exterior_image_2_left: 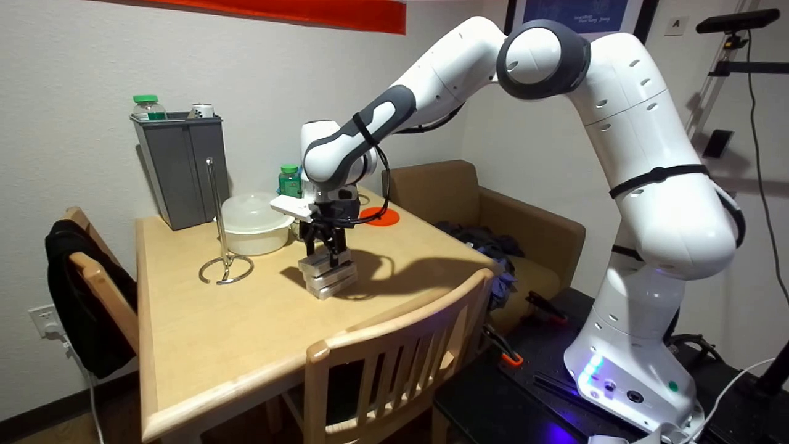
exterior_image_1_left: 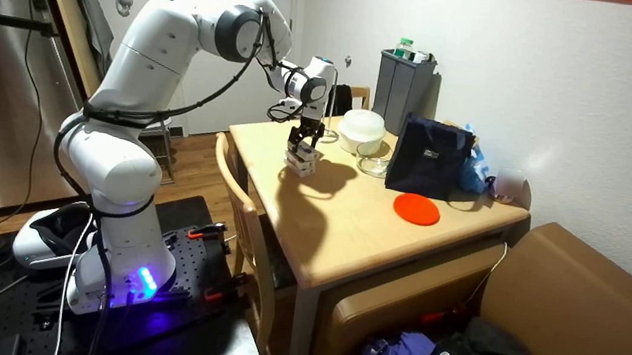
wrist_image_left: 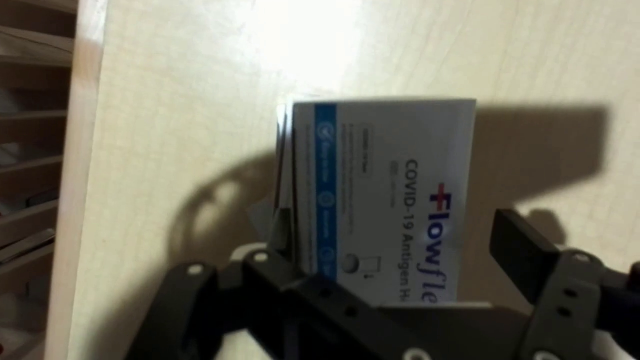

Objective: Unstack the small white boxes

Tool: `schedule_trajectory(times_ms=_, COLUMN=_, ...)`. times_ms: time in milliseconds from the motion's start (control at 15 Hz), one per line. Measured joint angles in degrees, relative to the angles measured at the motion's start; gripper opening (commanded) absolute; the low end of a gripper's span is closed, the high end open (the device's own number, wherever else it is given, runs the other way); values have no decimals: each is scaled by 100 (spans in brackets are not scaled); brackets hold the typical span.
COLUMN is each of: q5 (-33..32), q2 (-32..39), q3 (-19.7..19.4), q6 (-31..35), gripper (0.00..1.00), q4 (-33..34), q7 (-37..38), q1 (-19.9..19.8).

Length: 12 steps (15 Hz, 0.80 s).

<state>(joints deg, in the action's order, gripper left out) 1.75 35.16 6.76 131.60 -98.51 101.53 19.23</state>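
Wrist view: the gripper (wrist_image_left: 392,227) is spanning the bottom of the frame, jaws standing wide on either side of the top COVID-19 antigen carton (wrist_image_left: 382,170). The carton is lying printed face up near frame centre. A gap is showing between it and the finger at frame right (wrist_image_left: 520,250); the finger at frame left (wrist_image_left: 281,235) is overlapping its left edge, and I cannot tell contact there.

The small white boxes (exterior_image_2_left: 331,280), apparently three, are standing in one stack on the wooden table (exterior_image_2_left: 216,333), layers slightly skewed. In both exterior views the fingertips are hanging about level with the top layer. In an exterior view the white arm (exterior_image_2_left: 641,105) is arching over from the upper right; a lidded white bowl (exterior_image_2_left: 254,242) and a chrome stand (exterior_image_2_left: 219,213) are standing left of the stack, a grey bin (exterior_image_2_left: 179,166) is occupying the upper left, and a slatted wooden chair (exterior_image_2_left: 400,330) is sitting at bottom centre.

Also in an exterior view: a navy tote bag (exterior_image_1_left: 414,172) is standing right of centre, a red disc (exterior_image_1_left: 416,209) is lying just below it, and a clear glass bowl (exterior_image_1_left: 374,167) is resting at its left.
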Motion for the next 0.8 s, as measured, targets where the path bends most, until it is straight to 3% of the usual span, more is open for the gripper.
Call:
schedule_trajectory(times_ms=67, q5=0, q2=-16, q3=-16, q6=46, gripper=75, q4=-27, q7=0, q1=1)
schedule_trajectory(times_ms=133, q5=0, q2=-22, q3=-26, q6=69, gripper=74, q4=-43, q7=0, q1=3)
schedule_trajectory(times_ms=400, q5=0, q2=-22, q3=-32, q6=71, gripper=46, q4=-57, q7=0, q1=20)
schedule_trajectory(times_ms=600, q5=0, q2=-28, q3=-35, q6=71, gripper=39, q4=-57, q7=0, q1=38)
schedule_trajectory(times_ms=800, q5=-5, q2=-90, q3=-50, q6=71, gripper=39, q4=-58, q7=0, q1=63)
